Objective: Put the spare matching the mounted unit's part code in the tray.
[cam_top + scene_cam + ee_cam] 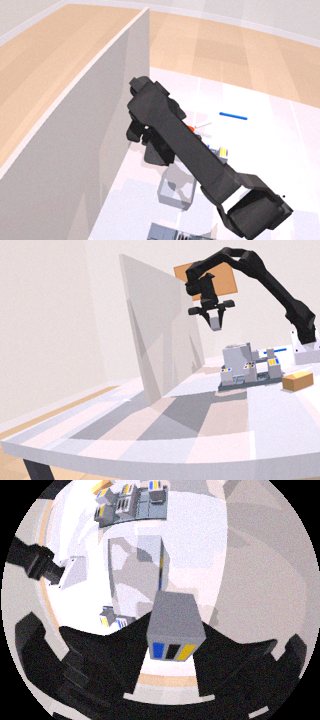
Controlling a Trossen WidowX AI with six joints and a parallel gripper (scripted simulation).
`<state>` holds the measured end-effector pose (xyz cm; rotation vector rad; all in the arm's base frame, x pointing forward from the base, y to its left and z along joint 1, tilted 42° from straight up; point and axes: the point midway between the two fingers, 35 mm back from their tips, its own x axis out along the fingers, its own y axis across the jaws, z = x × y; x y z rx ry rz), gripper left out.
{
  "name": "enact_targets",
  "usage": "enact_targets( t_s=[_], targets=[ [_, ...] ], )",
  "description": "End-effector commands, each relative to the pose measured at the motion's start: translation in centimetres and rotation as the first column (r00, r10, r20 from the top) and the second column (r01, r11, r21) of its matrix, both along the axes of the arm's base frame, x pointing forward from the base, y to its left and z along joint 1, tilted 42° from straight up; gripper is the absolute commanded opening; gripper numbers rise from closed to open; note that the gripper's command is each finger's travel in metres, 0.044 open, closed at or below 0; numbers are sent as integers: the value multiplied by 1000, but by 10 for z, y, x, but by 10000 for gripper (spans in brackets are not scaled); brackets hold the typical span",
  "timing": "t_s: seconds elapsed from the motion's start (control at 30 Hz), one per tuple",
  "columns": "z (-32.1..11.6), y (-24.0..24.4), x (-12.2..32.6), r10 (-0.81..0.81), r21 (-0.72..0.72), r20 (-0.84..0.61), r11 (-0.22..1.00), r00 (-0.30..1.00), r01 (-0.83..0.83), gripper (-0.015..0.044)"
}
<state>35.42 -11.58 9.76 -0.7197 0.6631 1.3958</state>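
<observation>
My gripper is shut on a grey spare, high above the table between the partition and the mounted unit. The spare's end shows blue, black and yellow stripes in the wrist view. The mounted unit, a large grey box, stands below. A narrow strip with yellow, dark and blue marks shows on its side in the wrist view. The tray cannot be made out; the arm covers much of the top view. Several striped spares stand in the front rack.
A tall partition stands beside the arm. Two spares stand in a rack behind the unit. A red-handled tool, a blue rod and an orange block also lie on the table.
</observation>
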Motion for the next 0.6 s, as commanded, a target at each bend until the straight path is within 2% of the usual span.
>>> enact_targets(
  t_s=[0.0,0.57],
  targets=[
    [-18,-25,1,6,-7,10,1000,1000,-6,0],
    [-99,-106,-22,26,18,34,999,999,-26,0]
  ],
)
